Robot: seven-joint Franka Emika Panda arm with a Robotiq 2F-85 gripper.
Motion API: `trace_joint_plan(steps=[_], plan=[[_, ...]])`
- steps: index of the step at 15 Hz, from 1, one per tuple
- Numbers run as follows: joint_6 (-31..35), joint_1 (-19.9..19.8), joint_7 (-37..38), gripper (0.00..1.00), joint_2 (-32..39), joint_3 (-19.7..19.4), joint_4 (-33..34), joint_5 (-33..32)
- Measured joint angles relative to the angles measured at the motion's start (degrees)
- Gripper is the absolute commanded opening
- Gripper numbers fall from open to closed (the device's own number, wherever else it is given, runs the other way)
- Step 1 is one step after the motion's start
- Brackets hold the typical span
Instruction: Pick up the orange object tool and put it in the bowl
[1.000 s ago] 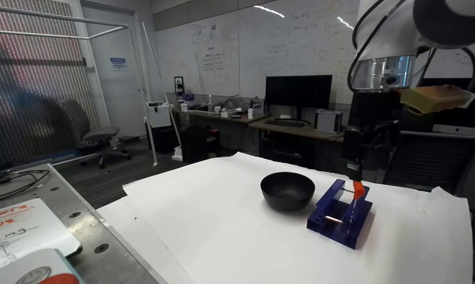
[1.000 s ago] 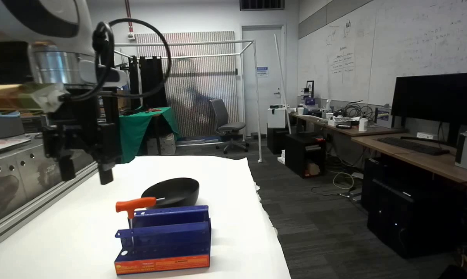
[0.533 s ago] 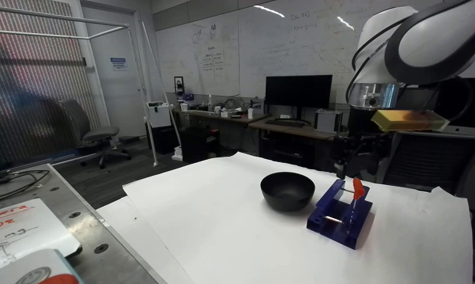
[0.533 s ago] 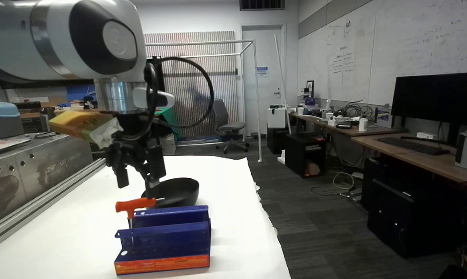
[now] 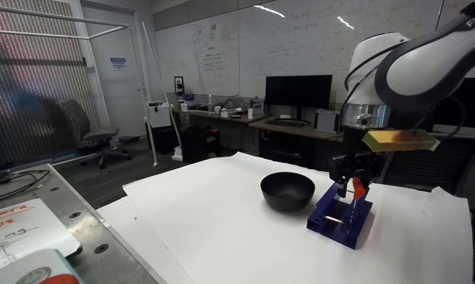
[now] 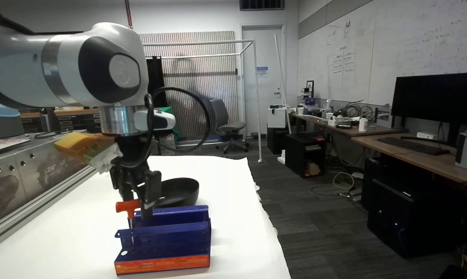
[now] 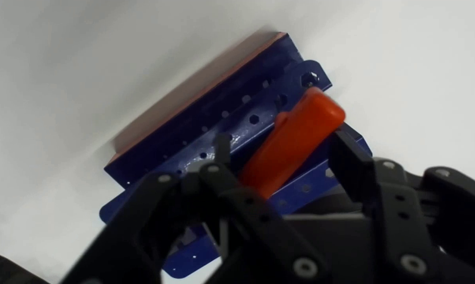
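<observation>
Lowered since the earlier frame, the gripper (image 7: 283,153) hangs over the blue rack (image 6: 171,240), its fingers wide apart on either side of the orange tool (image 7: 296,136); whether they touch it is hard to tell. The tool stands upright in the rack, beside the black bowl (image 5: 284,202) on the white surface (image 5: 221,228).

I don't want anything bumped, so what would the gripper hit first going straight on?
Probably the dark blue rack below the gripper; the orange tool shows between its open jaws, though depth is unclear.
</observation>
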Motion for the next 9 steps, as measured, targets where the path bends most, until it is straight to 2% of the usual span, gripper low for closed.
trace_joint_plan(steps=[4, 5, 6, 9], plan=[[0.7, 0.6, 1.6, 0.02, -0.1, 0.2, -0.4, -0.5], [0.7, 0.7, 2.3, 0.01, -0.4, 0.2, -0.5, -0.9], [0.6, 0.7, 3.0, 0.06, -0.7, 0.2, -0.5, -1.3], [-1.6, 0.7, 7.7, 0.06, -3.8, 0.3, -0.6, -5.0]])
